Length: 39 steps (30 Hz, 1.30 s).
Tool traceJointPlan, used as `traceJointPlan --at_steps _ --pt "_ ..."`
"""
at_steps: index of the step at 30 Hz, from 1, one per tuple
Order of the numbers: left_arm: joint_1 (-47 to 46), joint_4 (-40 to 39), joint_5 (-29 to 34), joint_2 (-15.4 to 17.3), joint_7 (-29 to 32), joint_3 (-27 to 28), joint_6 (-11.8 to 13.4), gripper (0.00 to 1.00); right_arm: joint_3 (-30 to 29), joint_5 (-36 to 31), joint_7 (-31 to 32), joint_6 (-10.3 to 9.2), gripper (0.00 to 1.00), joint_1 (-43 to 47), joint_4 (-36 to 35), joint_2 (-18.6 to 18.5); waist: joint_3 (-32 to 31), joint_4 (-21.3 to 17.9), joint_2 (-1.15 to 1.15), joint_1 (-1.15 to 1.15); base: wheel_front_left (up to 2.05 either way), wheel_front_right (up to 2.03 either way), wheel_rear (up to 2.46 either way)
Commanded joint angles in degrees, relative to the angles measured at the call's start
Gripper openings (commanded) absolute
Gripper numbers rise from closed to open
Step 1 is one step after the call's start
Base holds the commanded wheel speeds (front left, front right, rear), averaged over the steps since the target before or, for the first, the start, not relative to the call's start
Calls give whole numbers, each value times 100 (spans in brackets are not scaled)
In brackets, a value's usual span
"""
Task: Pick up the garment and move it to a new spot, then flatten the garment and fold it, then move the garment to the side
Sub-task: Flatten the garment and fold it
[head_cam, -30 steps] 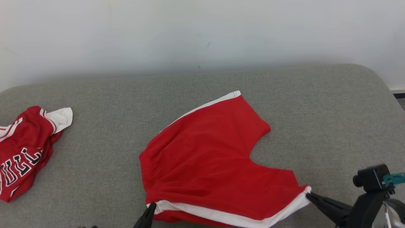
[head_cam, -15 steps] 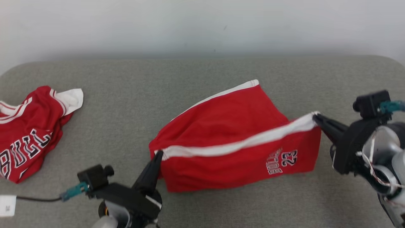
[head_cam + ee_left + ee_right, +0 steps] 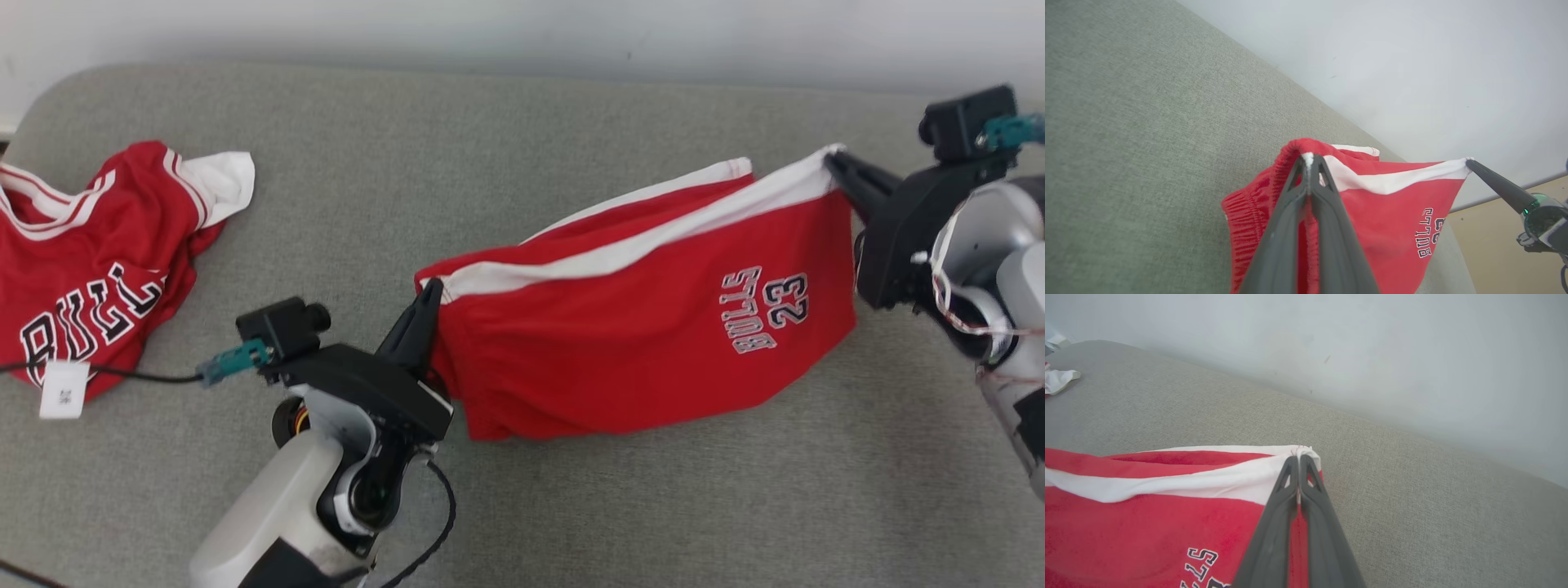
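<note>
The garment (image 3: 645, 327) is a pair of red shorts with a white side stripe and "BULLS 23" print, stretched between both grippers above the grey cushion. My left gripper (image 3: 430, 287) is shut on the waistband corner (image 3: 1307, 157). My right gripper (image 3: 833, 159) is shut on the white-striped hem corner (image 3: 1300, 451). The shorts (image 3: 1392, 228) hang down from the stripe edge, their lower part resting on the cushion. The right gripper's fingers (image 3: 1494, 183) also appear in the left wrist view.
A red and white Bulls jersey (image 3: 90, 261) lies crumpled at the far left of the grey cushion (image 3: 522, 506), with a white tag and dark cable (image 3: 64, 390) beside it. A pale wall (image 3: 522, 24) runs along the back edge.
Both grippers have carried the striped edge of the shorts away from me, so the printed side now hangs facing me. The head camera has tilted down.
</note>
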Motion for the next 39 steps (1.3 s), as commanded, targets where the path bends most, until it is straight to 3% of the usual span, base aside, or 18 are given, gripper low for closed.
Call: traceJointPlan --at_steps 1,19,20,21,26,30,35,39 --pt "-159 113 87 -56 -32 -14 15 0 64 -40 -104 6 0 -175 163 24 258 202 -1 -1 0 0 0" --pt "-986 1179 269 -541 -317 -68 -92 0 370 -325 -929 6 0 -1296 1963 386 707 497 -1 -1 0 0 0" --pt "-1037 1247 272 -576 -361 -80 -151 44 347 -291 -969 6 100 -1362 2158 453 723 511 -1 -1 0 0 0" --pt "-1044 1289 272 -595 -382 -83 -173 100 353 -273 -974 6 100 -1379 2223 485 726 517 -1 -1 0 0 0" --pt "-998 1372 413 -538 -593 -83 -316 100 325 -129 -951 6 100 -1512 2501 523 602 531 -1 -1 0 0 0" --pt "-754 1219 869 -201 -810 -100 -305 100 323 53 -771 6 100 -1480 2548 480 376 496 -1 -1 0 0 0" --pt "-95 327 1715 108 -867 426 -166 100 222 271 -244 6 100 -1288 2741 381 59 472 -1 -1 0 0 0" --pt "756 -470 2354 239 -872 674 -251 100 24 397 86 6 100 -1134 3012 383 -64 495 -1 -1 0 0 0"
